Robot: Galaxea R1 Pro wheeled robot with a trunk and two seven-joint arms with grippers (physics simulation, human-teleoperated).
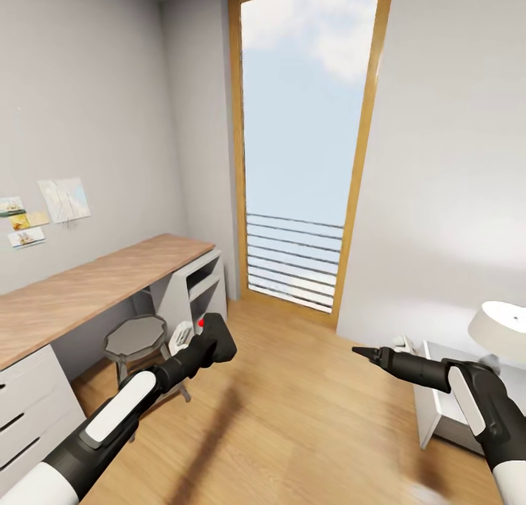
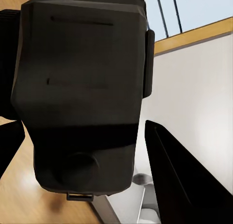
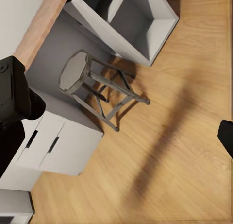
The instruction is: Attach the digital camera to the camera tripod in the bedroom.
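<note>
left gripper [image 1: 212, 344] hidden behind digital camera [image 1: 218, 338], lamp [image 1: 500, 329] cut off

A small home room with pale grey walls and wood plank floor [image 1: 292, 417]. Long wooden table [image 1: 88, 289], stool [image 1: 136, 340], tall window [image 1: 307, 139], pinned pictures [image 1: 64, 199]

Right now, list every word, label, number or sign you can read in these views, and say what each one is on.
No readable text in any view.
Digital camera held in the left gripper: a plain red dot, no lettering; the body in the left wrist view bears grooves, no brand.
Papers pinned on the wall: pictures or sketches, too small and blurred to read.
Desk, drawers, stool: unmarked.
</note>
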